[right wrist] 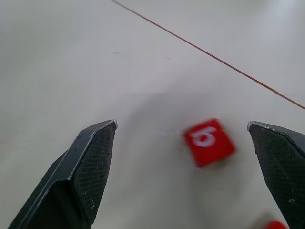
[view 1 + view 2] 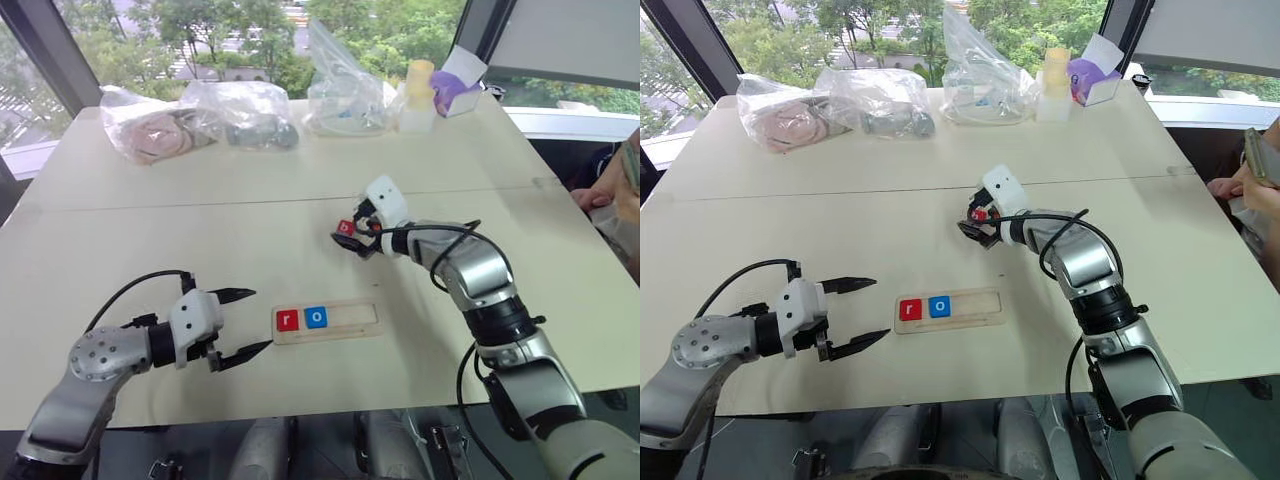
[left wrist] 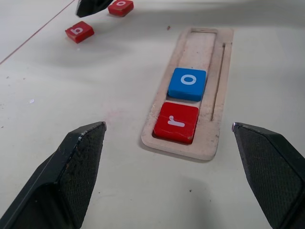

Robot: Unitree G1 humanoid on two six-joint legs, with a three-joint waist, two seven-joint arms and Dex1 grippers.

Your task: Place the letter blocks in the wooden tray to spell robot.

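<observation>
The wooden tray [image 2: 352,322] lies on the pale table [image 2: 150,230], near the front edge and about midway across. Two letter blocks sit flat in its left end, side by side with a small gap between them: a red r block [image 2: 288,320] at the very end and a blue o block [image 2: 316,317] just right of it. The remaining length of the tray to the right is bare wood.

The left gripper [image 2: 248,320] hovers just left of the tray, its two black fingers spread wide, with nothing between them (in the left wrist view the tray's near end lies in the gap between the fingers).

Farther back and to the right of the tray, the right gripper [image 2: 350,240] reaches out over the table, its fingers also spread wide and empty. A red b block [image 1: 208,141] lies flat on the table between the two fingers, touching neither. A second red block, marked o [image 3: 120,7], lies just beside it.

Along the far edge of the table stand several clear plastic bags [image 2: 240,112], a small white bottle [image 2: 418,98] and a purple-and-white box [image 2: 456,85]. A person's hand [image 2: 612,200] shows at the right edge.
</observation>
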